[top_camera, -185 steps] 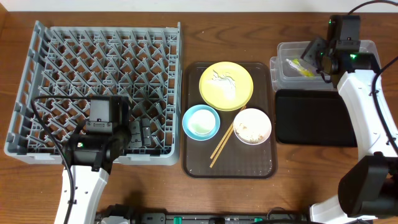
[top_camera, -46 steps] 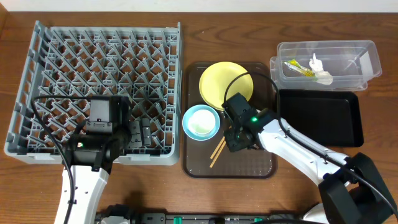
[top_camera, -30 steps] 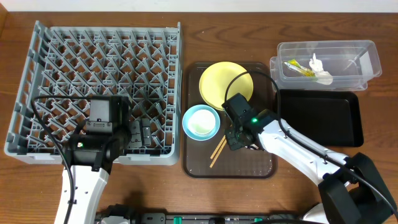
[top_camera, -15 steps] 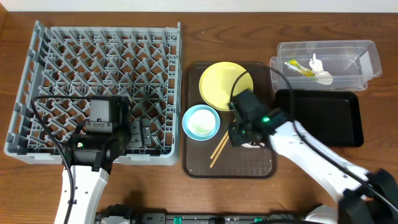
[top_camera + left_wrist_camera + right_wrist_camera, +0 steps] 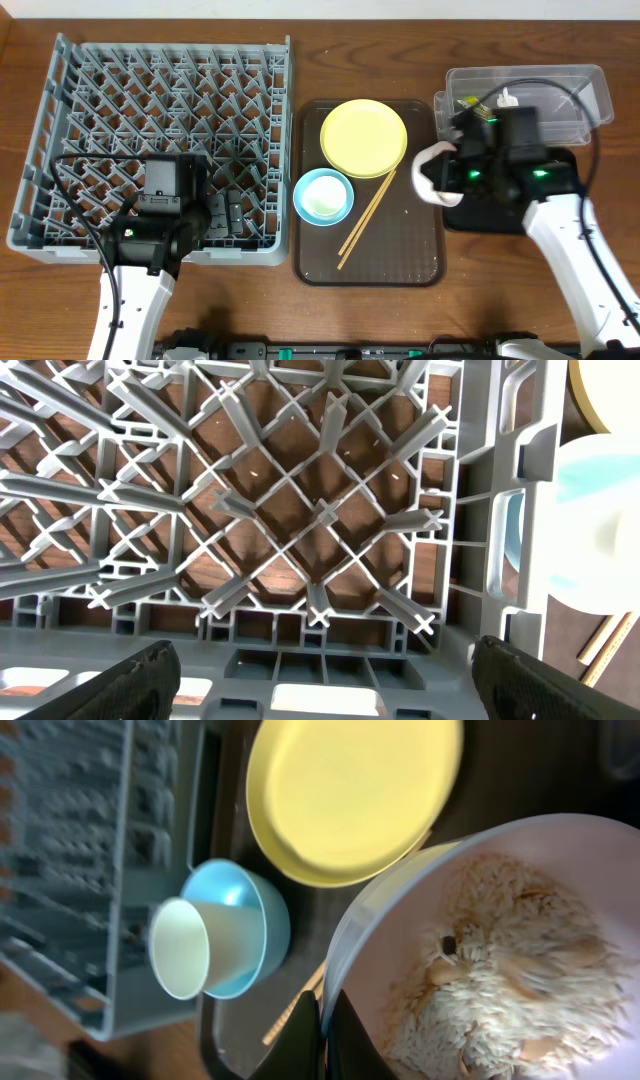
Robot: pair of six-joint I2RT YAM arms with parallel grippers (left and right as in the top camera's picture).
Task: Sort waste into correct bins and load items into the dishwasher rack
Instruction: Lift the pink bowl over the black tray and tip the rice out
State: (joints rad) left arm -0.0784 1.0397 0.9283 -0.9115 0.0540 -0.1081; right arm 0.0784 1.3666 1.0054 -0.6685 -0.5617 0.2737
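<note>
My right gripper (image 5: pixel 453 176) (image 5: pixel 322 1020) is shut on the rim of the white bowl (image 5: pixel 431 172) (image 5: pixel 400 990). The bowl is lifted and tilted, at the edge of the black tray (image 5: pixel 555 205), and holds beige rice (image 5: pixel 510 960). The yellow plate (image 5: pixel 363 137) (image 5: pixel 350 790), the light-blue bowl (image 5: pixel 322 196) (image 5: pixel 262 925) with the white cup (image 5: pixel 190 948) in it, and the chopsticks (image 5: pixel 365 220) lie on the brown tray (image 5: pixel 400 262). My left gripper (image 5: pixel 228 215) (image 5: pixel 320 685) hangs open over the front edge of the grey dishwasher rack (image 5: pixel 160 110) (image 5: pixel 320 520).
The clear tub (image 5: pixel 570 90) stands at the back right with a green-and-yellow wrapper (image 5: pixel 478 108) and a white scrap (image 5: pixel 508 100) inside. The black tray lies just in front of it. The right arm's cable loops over the tub.
My right gripper has lifted the white bowl off the brown tray and carried it right, to the black tray's edge. The chopsticks now lie uncovered. The left arm has not moved.
</note>
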